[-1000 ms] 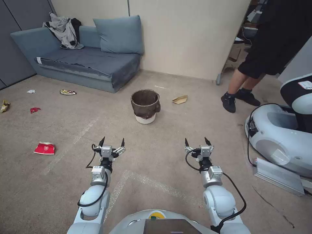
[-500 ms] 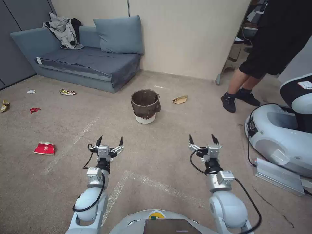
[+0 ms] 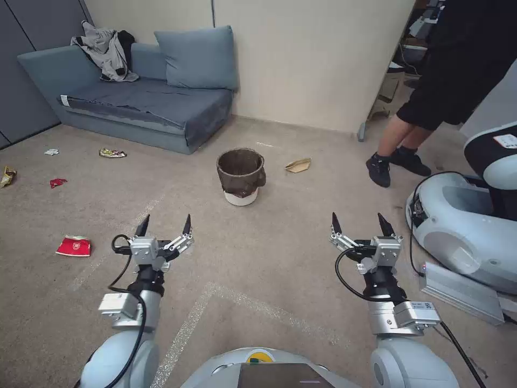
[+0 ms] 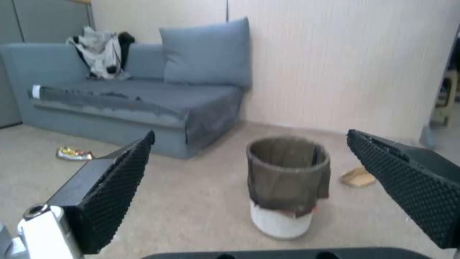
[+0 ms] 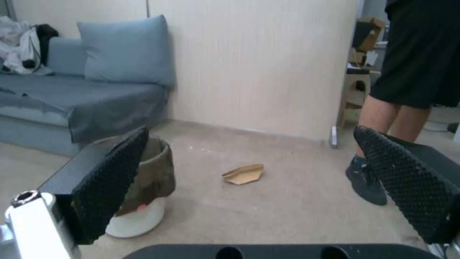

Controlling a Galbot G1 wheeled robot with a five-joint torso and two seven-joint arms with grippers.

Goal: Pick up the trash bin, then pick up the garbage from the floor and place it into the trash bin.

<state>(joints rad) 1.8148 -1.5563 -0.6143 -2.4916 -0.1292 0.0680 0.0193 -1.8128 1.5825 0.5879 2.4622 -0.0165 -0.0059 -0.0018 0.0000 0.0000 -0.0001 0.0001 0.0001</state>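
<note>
The trash bin (image 3: 240,175) stands upright on the carpet just in front of the sofa (image 3: 134,102). Short of it hover the left end effector (image 3: 165,225) and right end effector (image 3: 362,223), both spread wide and empty. I'd close in squarely, gripping its rim without tipping it.

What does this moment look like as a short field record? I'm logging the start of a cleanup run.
trash bin: upright on carpet, dark bag over rim, untouched
left hand: open, raised, short of the bin
right hand: open, raised, short of the bin
tan folded paper: on floor beside the bin
red cup: crushed, on floor to the robot's left
sofa: behind the bin
</note>
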